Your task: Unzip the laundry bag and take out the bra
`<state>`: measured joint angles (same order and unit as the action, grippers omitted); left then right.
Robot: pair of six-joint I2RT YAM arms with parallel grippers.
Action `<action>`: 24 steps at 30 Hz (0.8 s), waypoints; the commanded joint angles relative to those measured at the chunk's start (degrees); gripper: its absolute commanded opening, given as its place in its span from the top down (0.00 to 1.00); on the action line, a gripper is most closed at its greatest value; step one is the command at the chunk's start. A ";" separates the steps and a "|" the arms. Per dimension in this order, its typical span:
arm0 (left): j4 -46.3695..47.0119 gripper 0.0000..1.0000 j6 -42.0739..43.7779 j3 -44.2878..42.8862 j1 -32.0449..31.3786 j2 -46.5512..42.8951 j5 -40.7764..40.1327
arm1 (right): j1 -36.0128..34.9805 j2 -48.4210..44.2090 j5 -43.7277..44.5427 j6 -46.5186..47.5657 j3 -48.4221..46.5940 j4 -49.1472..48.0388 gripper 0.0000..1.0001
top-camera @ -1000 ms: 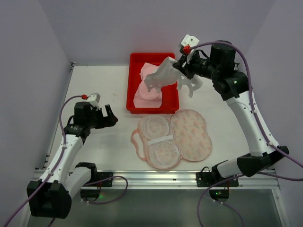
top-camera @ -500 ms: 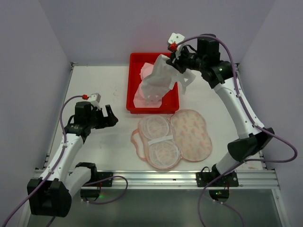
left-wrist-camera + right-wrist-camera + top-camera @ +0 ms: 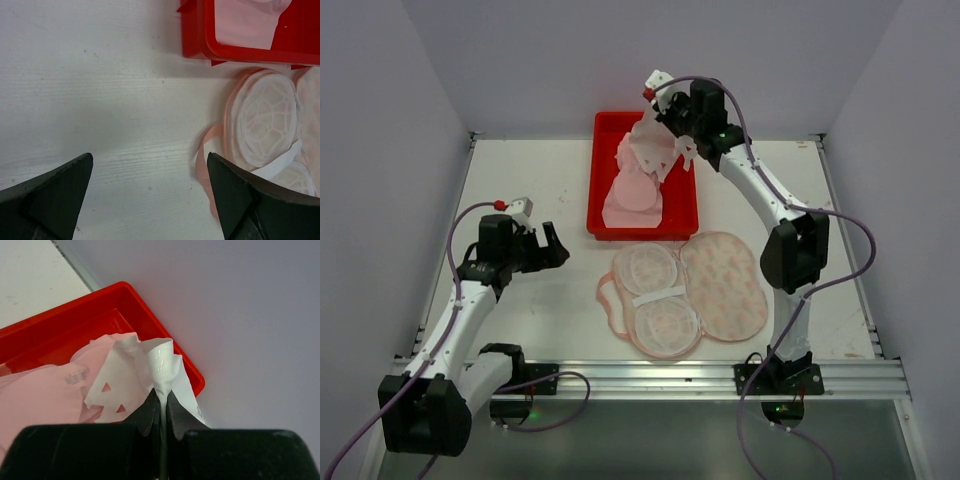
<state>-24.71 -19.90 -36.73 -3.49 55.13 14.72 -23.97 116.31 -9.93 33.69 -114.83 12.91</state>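
- Right fingers: pressed together, pinching a fold of white fabric at one end of the bra. No gap shows between them in the right wrist view.
- Bra: the pinched end is raised above the far part of the red tray. The rest, white, hangs down over the tray.
- Left fingers: spread wide, holding nothing. They hover above bare desk, to the left of the laundry bag and apart from it.
- Laundry bag: unzipped and spread flat on the desk, just in front of the tray's near wall. The left half faces up with two round white mesh cups. The right half shows the orange-printed fabric.
- Loop: pink, lying flat on the desk at the bag's left edge. In the left wrist view it sits beside one finger, not touching it.
- Tray sits at the far middle of the desk, and a separate pale pink cloth is seen in it.
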 commanded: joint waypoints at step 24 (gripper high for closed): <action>1.07 0.00 1.18 0.08 1.02 -2.22 1.19 | -5.57 -18.99 1.65 -21.88 19.44 9.33 0.13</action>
<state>-24.73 -19.88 -36.73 -3.05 54.33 14.79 -31.68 110.28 -11.11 23.31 -98.94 22.72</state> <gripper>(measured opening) 0.997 0.856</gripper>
